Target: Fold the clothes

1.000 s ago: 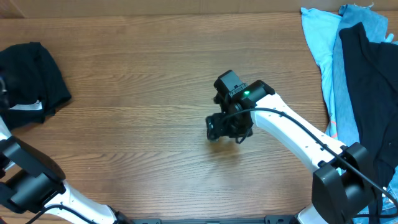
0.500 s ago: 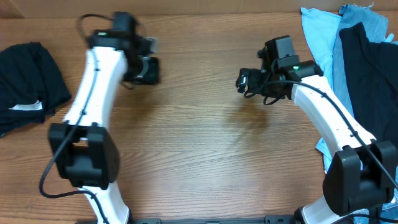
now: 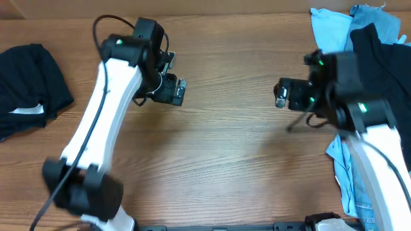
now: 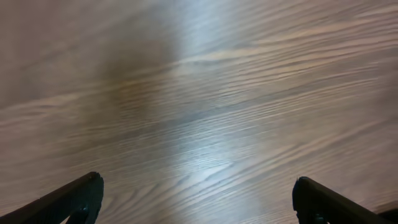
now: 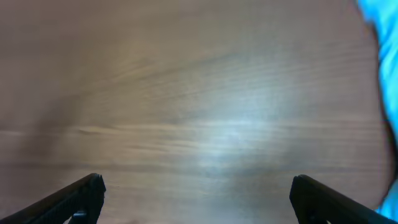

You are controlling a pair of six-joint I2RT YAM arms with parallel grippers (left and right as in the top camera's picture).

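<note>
- Both grippers are spread wide. The left gripper (image 4: pixel 198 202) shows two dark fingertips at the bottom corners of its wrist view, with only bare wood between them. The right gripper (image 5: pixel 198 199) shows the same.
- Neither pair of fingers touches any cloth.
- Seen from above, the two grippers hover over the table (image 3: pixel 218 160), well apart from each other. The left one is over the left-centre part, the right one close to the heap at the right edge.
- Past the right fingers, a blurred strip of light-blue piece (image 5: pixel 387 93) runs down the right edge of the wrist view.
- The heap at the right is loose and unfolded. That light-blue piece lies nearest the table's middle. A denim-blue piece (image 3: pixel 380 22) sits behind it at the far corner, and a black garment (image 3: pixel 382 83) is draped over both.
- A black tee (image 3: pixel 29 80) lies bundled into a compact, rounded shape at the far-left edge, well away from either gripper. A white label (image 3: pixel 26 110) shows on its near side.
- The tabletop is brown wood with long streaked grain and a soft sheen, flat and bare under both grippers.
- The garments look soft and matte, with creased, drooping edges.
</note>
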